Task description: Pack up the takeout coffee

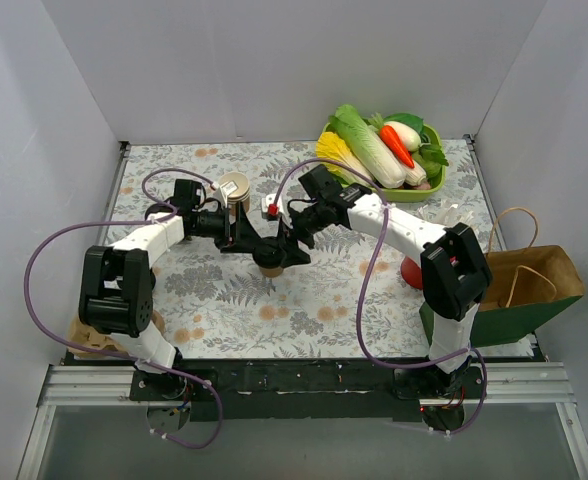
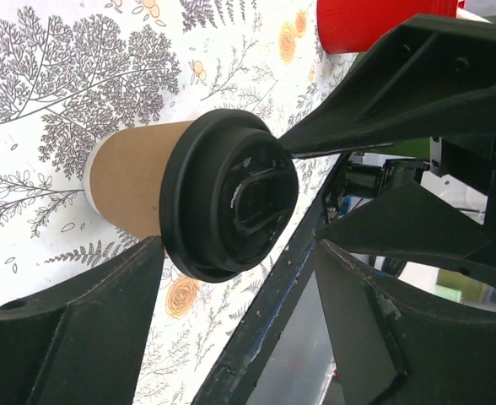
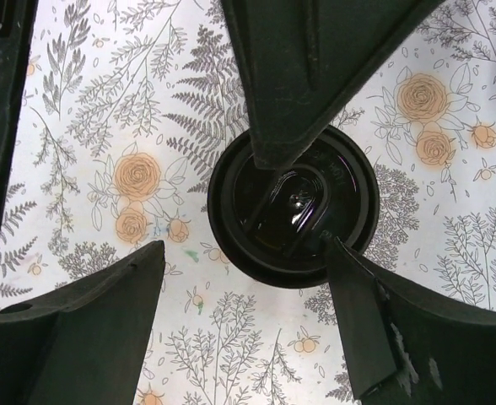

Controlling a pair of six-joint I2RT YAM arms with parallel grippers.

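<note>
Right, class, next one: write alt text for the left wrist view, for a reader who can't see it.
A tan paper cup with a black lid sits on a floral tablecloth, between the open fingers of the left gripper. The right gripper reaches toward the lid from the right, and a red cup shows at the top edge.

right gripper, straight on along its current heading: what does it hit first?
The black lid of the takeout coffee, right of centre in front of the open right gripper. The left gripper's finger overlaps the lid's edge; depth unclear.
</note>
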